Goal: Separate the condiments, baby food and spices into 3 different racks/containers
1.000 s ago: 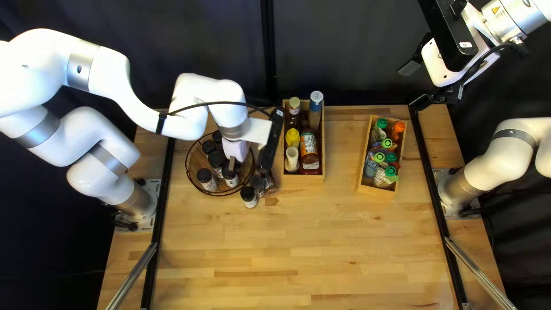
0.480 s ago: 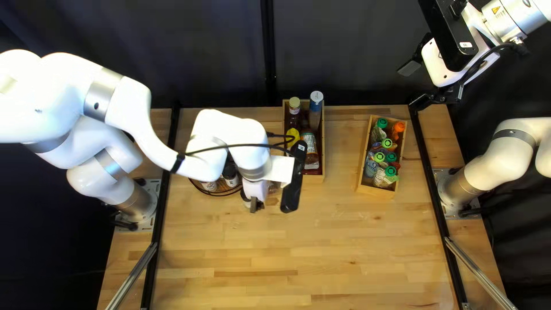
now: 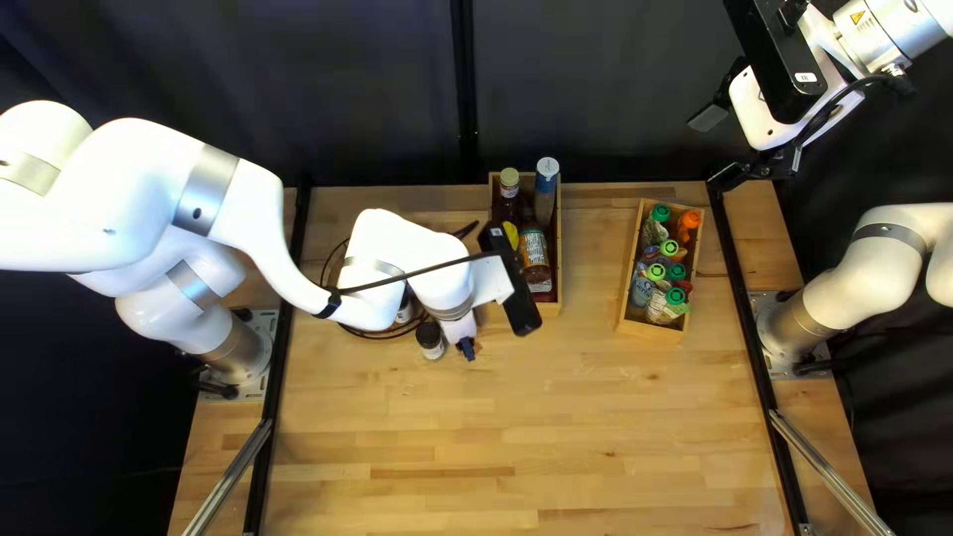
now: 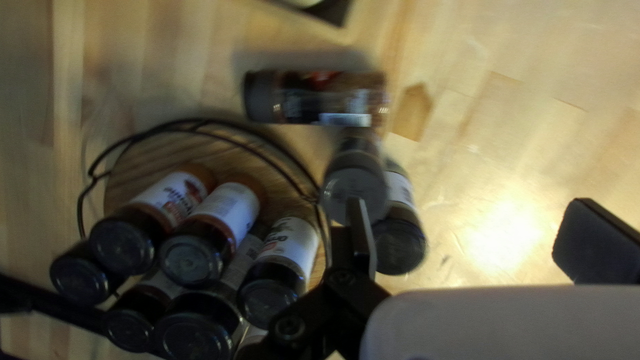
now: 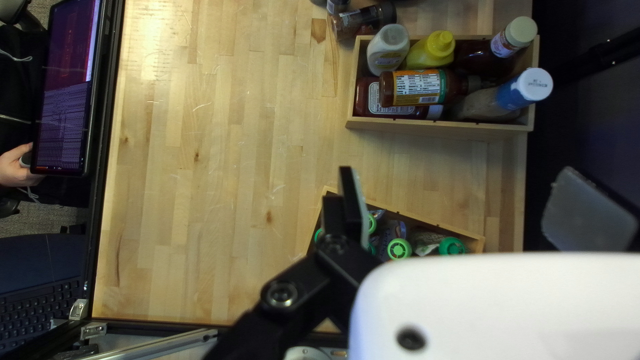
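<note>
My left gripper (image 3: pixel 467 347) is low at the right of a loose spice jar (image 3: pixel 430 340). In the left wrist view my left gripper (image 4: pixel 477 233) stands open with bare table between its fingers. One finger overlaps a dark-capped jar (image 4: pixel 353 187); another upright jar (image 4: pixel 400 243) is beside it, and a third jar (image 4: pixel 320 99) lies on its side. Several spice jars stand on the round wire-rimmed rack (image 4: pixel 160 150). A wooden box (image 3: pixel 526 310) holds condiment bottles, another box (image 3: pixel 650 331) green- and orange-capped baby food. My right gripper (image 3: pixel 719 149) is raised; its wrist view shows the gripper (image 5: pixel 470 207) open and empty.
Black rails run along the table's left (image 3: pixel 278 367) and right sides. A dark curtain (image 3: pixel 596 89) hangs behind the far edge. In the right wrist view a person's hand (image 5: pixel 17 167) is beside a screen (image 5: pixel 67 87) past the table's near edge.
My left gripper has moved from above the round rack toward the near edge and rightward, to the loose jars. The right arm and both boxes have not moved.
</note>
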Motion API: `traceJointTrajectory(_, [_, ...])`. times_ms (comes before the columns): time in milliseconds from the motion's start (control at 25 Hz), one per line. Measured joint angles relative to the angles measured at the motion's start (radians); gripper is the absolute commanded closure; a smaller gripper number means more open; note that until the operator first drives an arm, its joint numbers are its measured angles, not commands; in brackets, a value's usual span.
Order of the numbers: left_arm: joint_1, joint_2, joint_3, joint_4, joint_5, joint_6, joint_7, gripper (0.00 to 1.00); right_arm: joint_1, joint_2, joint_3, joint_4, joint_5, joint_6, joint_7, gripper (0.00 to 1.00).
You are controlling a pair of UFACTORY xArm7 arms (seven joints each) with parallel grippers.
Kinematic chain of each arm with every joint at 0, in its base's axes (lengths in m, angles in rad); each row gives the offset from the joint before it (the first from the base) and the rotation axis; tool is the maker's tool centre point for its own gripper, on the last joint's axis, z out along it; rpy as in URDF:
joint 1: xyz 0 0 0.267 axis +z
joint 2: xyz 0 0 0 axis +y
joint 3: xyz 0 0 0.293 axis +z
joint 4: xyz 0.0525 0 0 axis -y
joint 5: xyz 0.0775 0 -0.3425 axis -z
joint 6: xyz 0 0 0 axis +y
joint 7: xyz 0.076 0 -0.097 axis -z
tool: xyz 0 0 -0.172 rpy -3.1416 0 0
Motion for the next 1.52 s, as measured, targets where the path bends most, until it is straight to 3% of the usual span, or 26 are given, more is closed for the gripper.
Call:
traceJointTrajectory(680, [0.033, 0.065, 0.035, -0.057, -0.065, -0.084, 0.000, 0.02, 0.000, 0.000, 0.000, 0.000, 0.000, 0.000, 0.000, 0.00])
traceJointTrajectory(720, [0.034, 0.069, 0.036, -0.060, -0.075, -0.090, 0.008, 0.06, 0.000, 0.000, 0.000, 0.000, 0.000, 0.000, 0.000, 0.00])
traceJointTrajectory(840, [0.036, 0.076, 0.037, -0.065, -0.099, -0.101, 0.030, 0.35, 0.000, 0.000, 0.000, 0.000, 0.000, 0.000, 0.000, 0.00])
traceJointTrajectory(880, [0.036, 0.076, 0.037, -0.066, -0.103, -0.102, 0.034, 0.55, 0.000, 0.000, 0.000, 0.000, 0.000, 0.000, 0.000, 0.00])
traceJointTrajectory(920, [0.037, 0.076, 0.037, -0.067, -0.107, -0.102, 0.037, 0.83, 0.000, 0.000, 0.000, 0.000, 0.000, 0.000, 0.000, 0.00])
traceJointTrajectory(960, [0.037, 0.076, 0.037, -0.067, -0.110, -0.101, 0.040, 0.89, 0.000, 0.000, 0.000, 0.000, 0.000, 0.000, 0.000, 0.00])
traceJointTrajectory(1280, [0.031, 0.071, 0.031, -0.036, -0.130, -0.055, 0.063, 0.95, 0.000, 0.000, 0.000, 0.000, 0.000, 0.000, 0.000, 0.00])
traceJointTrajectory(1520, [0.013, -0.024, -0.011, 0.066, -0.074, 0.135, 0.028, 0.94, 0.000, 0.000, 0.000, 0.000, 0.000, 0.000, 0.000, 0.00])
